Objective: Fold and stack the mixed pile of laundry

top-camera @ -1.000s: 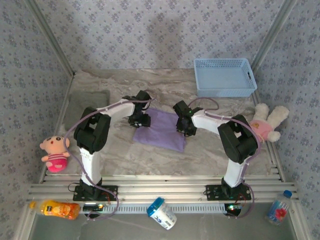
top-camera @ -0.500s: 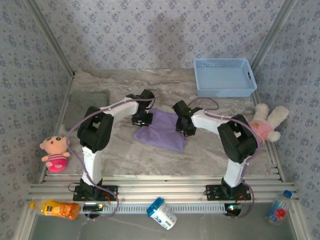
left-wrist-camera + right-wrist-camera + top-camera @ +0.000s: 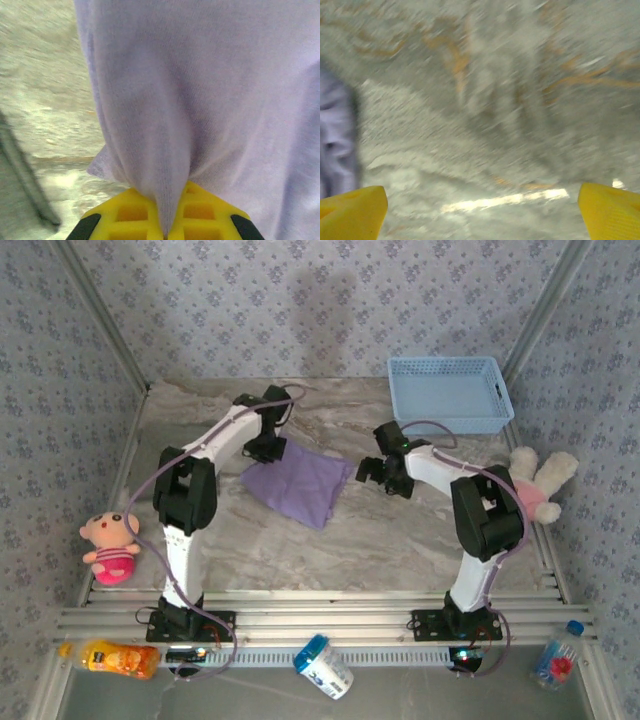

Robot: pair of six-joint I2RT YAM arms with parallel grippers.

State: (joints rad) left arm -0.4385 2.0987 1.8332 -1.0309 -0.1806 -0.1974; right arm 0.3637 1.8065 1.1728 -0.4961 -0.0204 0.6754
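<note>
The lavender T-shirt (image 3: 296, 486) lies folded into a rough rectangle at the middle of the table. My left gripper (image 3: 266, 448) is at its back left corner, shut on a pinch of the purple cloth (image 3: 200, 100) that rises from between the yellow fingers (image 3: 125, 212). My right gripper (image 3: 371, 471) hovers just right of the shirt, open, with bare marble between its fingertips (image 3: 355, 210); the shirt's edge (image 3: 335, 140) shows at the left of that blurred view. The gray garment (image 3: 168, 438) lies flat at the table's back left, partly behind the left arm.
A light blue basket (image 3: 450, 420) stands at the back right. Plush toys lie at the left edge (image 3: 110, 545) and the right edge (image 3: 535, 488). On the front ledge lie an orange bottle (image 3: 120, 658), a white-and-blue can (image 3: 325, 666) and a water bottle (image 3: 556, 658).
My left gripper has shut on the lavender shirt's corner and dragged it toward the back left. My right gripper has opened, let the shirt go and moved right.
</note>
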